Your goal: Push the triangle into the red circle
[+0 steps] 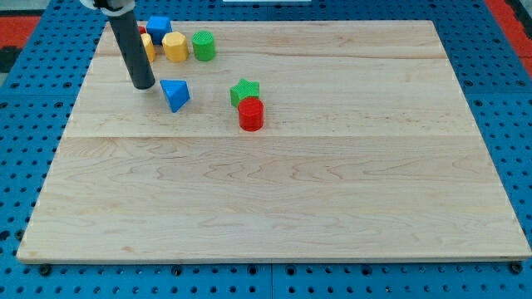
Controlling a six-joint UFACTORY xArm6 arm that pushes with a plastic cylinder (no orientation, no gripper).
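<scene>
My tip [143, 85], a bare dark rod end that grips nothing, sits just to the view's left of the blue plastic triangle block [175, 94]. The red plastic circle block [250, 114] stands apart to the view's right, touching the green star block [244, 90]. I judge the push barely begun. Open pale wooden board [274, 199] lies between them, far from any edge.

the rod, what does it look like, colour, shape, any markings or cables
It is a straight, smooth, dark cylinder, near black with a faint sheen along one side. At the view's top it runs up into a pale fitting, cut off by the frame. No markings or cables show. My tip ends blunt, just left of the blue triangle.
</scene>
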